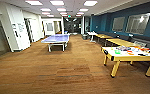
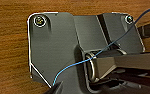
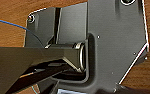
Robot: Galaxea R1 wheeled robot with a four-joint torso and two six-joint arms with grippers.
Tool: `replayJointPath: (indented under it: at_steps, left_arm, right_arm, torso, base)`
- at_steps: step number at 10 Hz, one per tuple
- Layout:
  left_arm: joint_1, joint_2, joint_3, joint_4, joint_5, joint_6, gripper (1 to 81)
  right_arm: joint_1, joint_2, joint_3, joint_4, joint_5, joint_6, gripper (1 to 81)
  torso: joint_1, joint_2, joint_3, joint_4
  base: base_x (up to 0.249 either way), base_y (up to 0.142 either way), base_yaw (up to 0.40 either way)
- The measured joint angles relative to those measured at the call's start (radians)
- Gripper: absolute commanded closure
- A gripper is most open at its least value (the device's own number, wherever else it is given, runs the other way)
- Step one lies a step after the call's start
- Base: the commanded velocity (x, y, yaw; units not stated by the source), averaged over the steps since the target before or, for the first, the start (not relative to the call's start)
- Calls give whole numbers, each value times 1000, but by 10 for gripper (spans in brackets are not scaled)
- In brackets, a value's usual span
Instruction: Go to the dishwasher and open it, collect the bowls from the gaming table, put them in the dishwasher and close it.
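The gaming table (image 1: 131,58) stands at the right of the head view, a few steps ahead. It has a pale top on yellow legs, and colourful small items are strewn over the top, among them a green one (image 1: 117,52) and orange and red ones (image 1: 146,50). I cannot pick out single bowls among them. The dishwasher is out of view. Both wrist views look down past the robot's dark plate onto brown carpet, and neither tells me how its gripper stands.
Brown carpet (image 1: 66,70) stretches ahead through a long room. A blue table-tennis table (image 1: 56,39) stands at the middle left. More yellow tables (image 1: 121,42) line the blue right wall. White doors and walls run along the left.
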Motion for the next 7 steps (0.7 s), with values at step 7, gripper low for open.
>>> replayJointPath:
  at_steps: [7]
  left_arm:
    - [-1, 6, -4, 0, 2, 0, 10]
  right_arm:
    - [2, 2, 0, 0, 1, 0, 10]
  torso:
    - [0, 0, 0, 0]
  base:
    - [271, 0, 0]
